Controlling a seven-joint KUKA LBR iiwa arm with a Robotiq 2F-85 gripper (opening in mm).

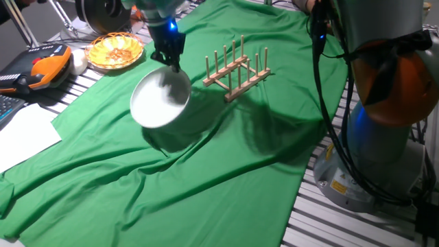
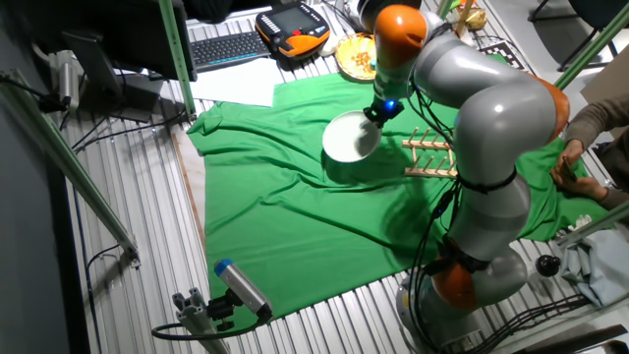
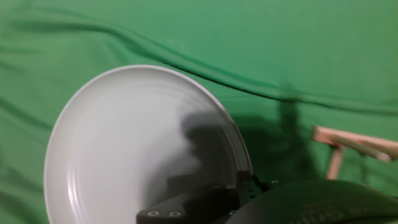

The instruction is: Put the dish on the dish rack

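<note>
Tool [image 1: 171, 63] grips the rim of the dish [image 1: 160, 99], a plain white round plate, tilted above green cloth [image 1: 206, 171].

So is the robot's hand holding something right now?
Gripper: closed on the rim of the white plate, holding it tilted up off the green cloth.

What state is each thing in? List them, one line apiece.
dish: lifted off the cloth, tilted, gripped at its rim.
gripper: shut on the dish's upper edge.
dish rack: upright on the green cloth, no dish in it.
basket: on the table, holding food.
</note>
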